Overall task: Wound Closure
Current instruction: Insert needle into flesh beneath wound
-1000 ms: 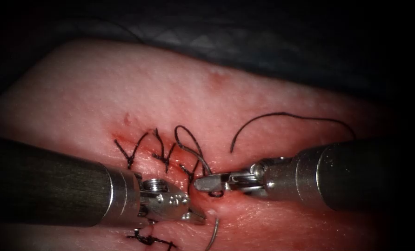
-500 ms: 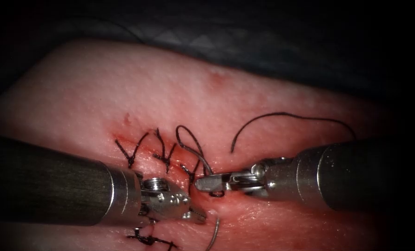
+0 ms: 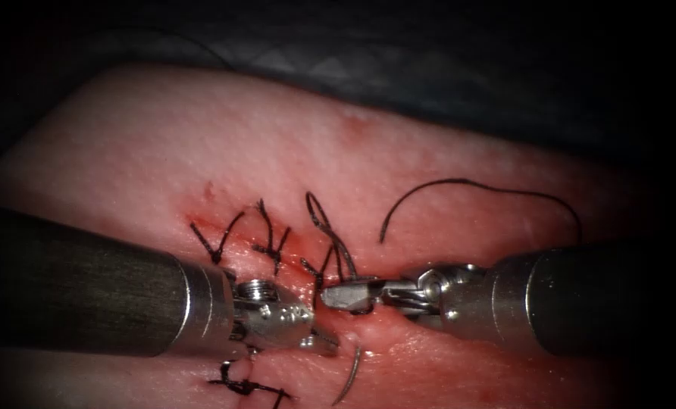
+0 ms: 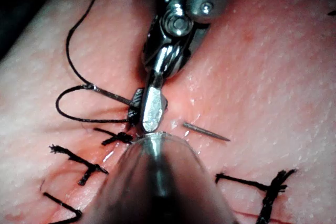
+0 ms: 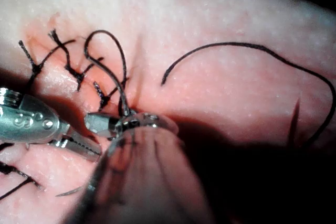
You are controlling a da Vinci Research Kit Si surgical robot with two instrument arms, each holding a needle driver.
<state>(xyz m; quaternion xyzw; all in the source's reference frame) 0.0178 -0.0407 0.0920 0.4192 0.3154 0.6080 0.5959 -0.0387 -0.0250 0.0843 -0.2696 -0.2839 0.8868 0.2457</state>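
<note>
Dark cloth [image 3: 429,68] behind; pale tissue [image 3: 429,167] in front, earlier stitches [image 3: 220,242] across the cut.

- Right tool [image 3: 345,295]: jaws clamped on the needle's rear part, near where the thread [image 3: 467,182] joins it.
- Left tool [image 3: 319,342]: jaws together, empty as far as I can see.
- Needle [image 3: 351,371]: held by the right tool, its front end out just below the tools' tips (a thin arc).

I would move the needle gently, along its curve. Whether the needle's middle sits in the tissue, I cannot tell.

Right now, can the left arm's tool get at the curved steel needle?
Probably yes: the curved steel needle's front end lies bare just past the tip of the left tool, the part behind it seemingly in the pink tissue, with nothing between them. The right tool is shut on the needle's rear part.
</note>
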